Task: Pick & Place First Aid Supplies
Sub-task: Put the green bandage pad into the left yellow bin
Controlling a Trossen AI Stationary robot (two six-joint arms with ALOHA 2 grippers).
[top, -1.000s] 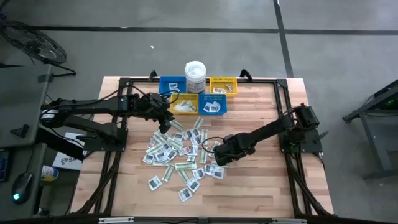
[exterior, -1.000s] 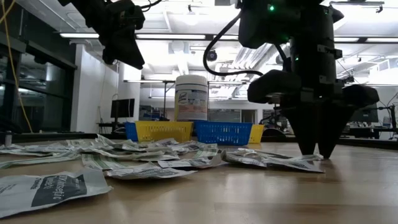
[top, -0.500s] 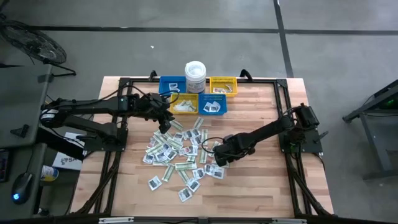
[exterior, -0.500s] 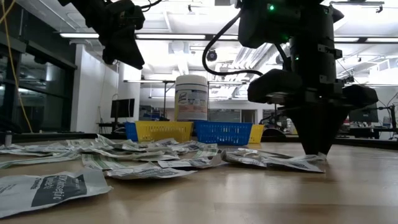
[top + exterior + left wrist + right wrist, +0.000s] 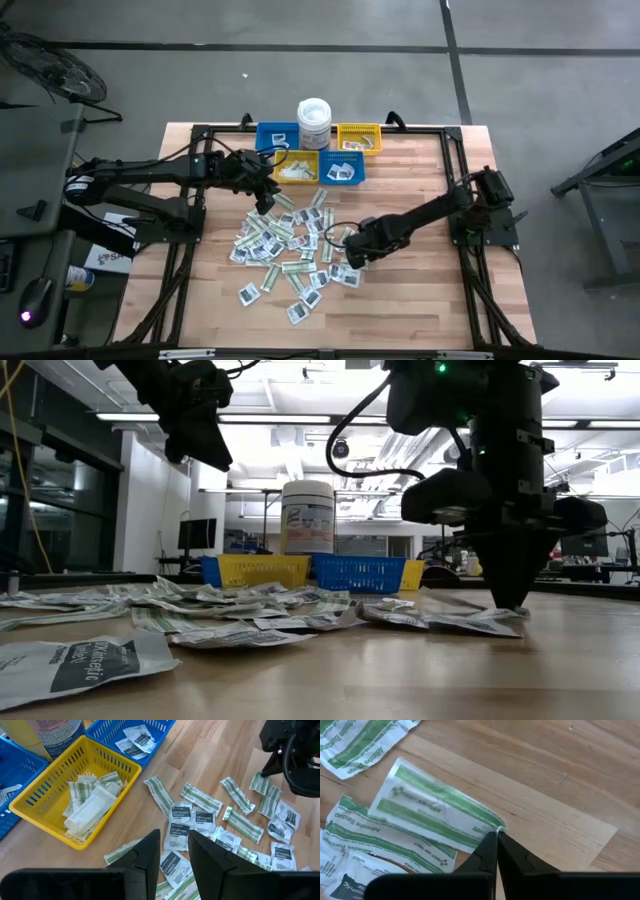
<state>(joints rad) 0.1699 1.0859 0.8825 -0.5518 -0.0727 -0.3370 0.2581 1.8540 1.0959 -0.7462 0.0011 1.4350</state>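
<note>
**Green-striped bandage strip pinched at its corner**

Wooden worktop (image 5: 420, 290) lies under me, strewn in the middle with first aid packets (image 5: 285, 250): white squares with dark print and longer green-and-white strips. My right gripper (image 5: 496, 836) is down at the right edge of that scatter, its jaws drawn together on the corner of one adhesive bandage strip (image 5: 432, 811), which lies flat on the wood beside other strips of the same kind. From table height the same jaws taper to a point on the pile's right edge.

My left gripper (image 5: 174, 854) hangs above the far-left part of the scatter, near the bins, with its jaws a little apart and nothing between them. Below and ahead of it sits a yellow bin (image 5: 50, 787) holding several green-and-white strips, and next to that a blue bin (image 5: 155, 730) with a few white square packets. A white lidded tub (image 5: 314, 120) stands behind the bins, between another blue bin (image 5: 272, 133) and another yellow bin (image 5: 360, 136).
</note>
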